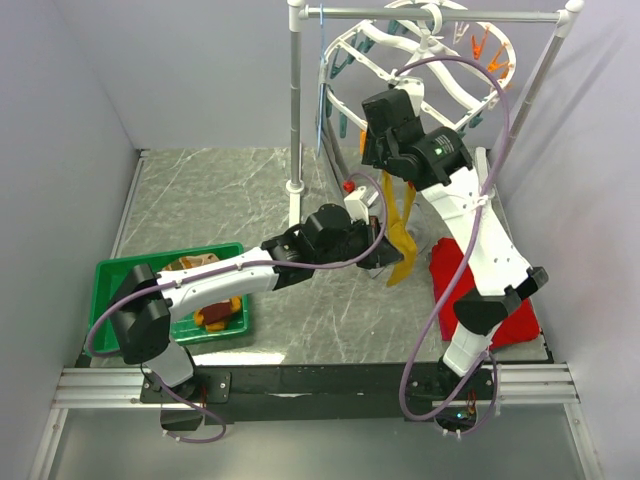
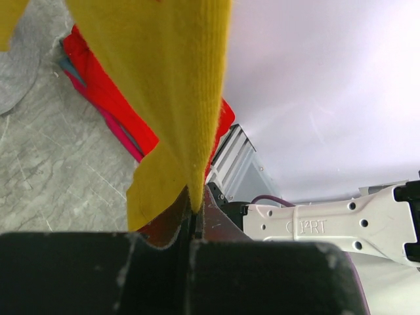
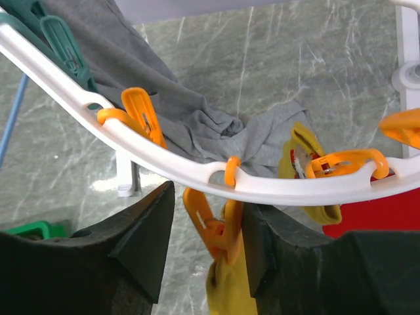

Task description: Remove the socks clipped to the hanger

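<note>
The white round hanger [image 1: 420, 60] hangs from the rack at the back right. A mustard-yellow sock [image 1: 403, 225] hangs from one of its orange clips [image 3: 220, 230]. My right gripper [image 3: 207, 203] is open just under the hanger rim [image 3: 164, 161]. Its jaws straddle that clip: the right finger [image 3: 275, 249] touches the clip and the left finger [image 3: 141, 230] stands apart from it. My left gripper [image 2: 193, 213] is shut on the lower end of the same sock [image 2: 164, 98], seen in the top view at the left gripper [image 1: 378, 250]. A second yellow sock [image 3: 321, 213] hangs from a neighbouring orange clip [image 3: 341, 164].
A grey tank top [image 3: 197, 125] hangs behind the rim, next to teal clips [image 3: 62, 42]. A red cloth [image 1: 515, 325] lies on the table at the right. A green tray [image 1: 115, 275] at the left holds socks [image 1: 215, 315]. The rack pole [image 1: 296, 100] and a blue wire hanger [image 1: 322, 110] stand left of the hanger.
</note>
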